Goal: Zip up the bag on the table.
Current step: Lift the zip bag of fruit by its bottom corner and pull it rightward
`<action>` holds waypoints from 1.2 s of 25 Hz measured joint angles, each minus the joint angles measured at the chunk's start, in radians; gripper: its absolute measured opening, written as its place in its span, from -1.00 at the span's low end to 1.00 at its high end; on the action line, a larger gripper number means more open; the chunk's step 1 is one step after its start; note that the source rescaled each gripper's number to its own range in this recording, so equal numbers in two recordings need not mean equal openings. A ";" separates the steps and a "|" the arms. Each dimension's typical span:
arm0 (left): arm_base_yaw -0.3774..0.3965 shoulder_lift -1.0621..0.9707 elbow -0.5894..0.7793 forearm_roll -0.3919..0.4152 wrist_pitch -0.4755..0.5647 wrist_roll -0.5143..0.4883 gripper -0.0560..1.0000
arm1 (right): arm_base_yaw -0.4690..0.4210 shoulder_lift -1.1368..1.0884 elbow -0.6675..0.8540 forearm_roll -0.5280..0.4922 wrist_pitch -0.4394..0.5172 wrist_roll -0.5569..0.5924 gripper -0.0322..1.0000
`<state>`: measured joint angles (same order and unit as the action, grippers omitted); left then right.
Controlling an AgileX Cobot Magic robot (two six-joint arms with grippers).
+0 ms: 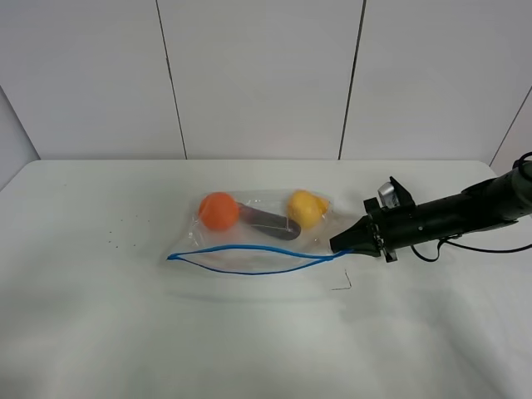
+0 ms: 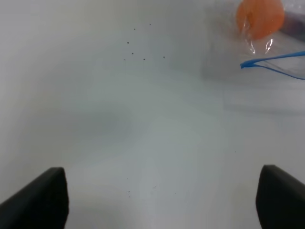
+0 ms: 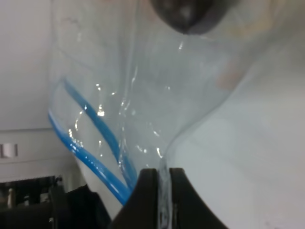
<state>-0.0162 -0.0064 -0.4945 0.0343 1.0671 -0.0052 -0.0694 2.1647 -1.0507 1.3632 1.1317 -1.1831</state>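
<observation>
Dotting the table (image 1: 100, 332) well apart from the bag (image 1: 249, 241) are dark specks (image 1: 110, 242).

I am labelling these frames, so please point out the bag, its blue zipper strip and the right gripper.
bag (image 1: 249, 239): exterior high view, clear plastic near its middle.
blue zipper strip (image 1: 218, 247): exterior high view, farther track, left half.
right gripper (image 1: 339, 244): exterior high view, closed fingertips.
</observation>
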 joint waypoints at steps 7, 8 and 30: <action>0.000 0.000 0.000 0.016 0.000 0.000 0.71 | 0.000 0.000 0.000 0.000 0.054 0.010 -0.94; 0.000 0.000 0.000 0.016 0.000 0.000 0.71 | 0.000 -0.001 0.000 0.000 0.056 0.011 -0.94; 0.000 0.374 -0.144 0.032 -0.141 0.205 0.71 | 0.000 -0.101 0.001 -0.004 0.069 0.045 -0.94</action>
<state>-0.0162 0.3672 -0.6389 0.0659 0.9257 0.1994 -0.0694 2.0633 -1.0498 1.3589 1.2009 -1.1384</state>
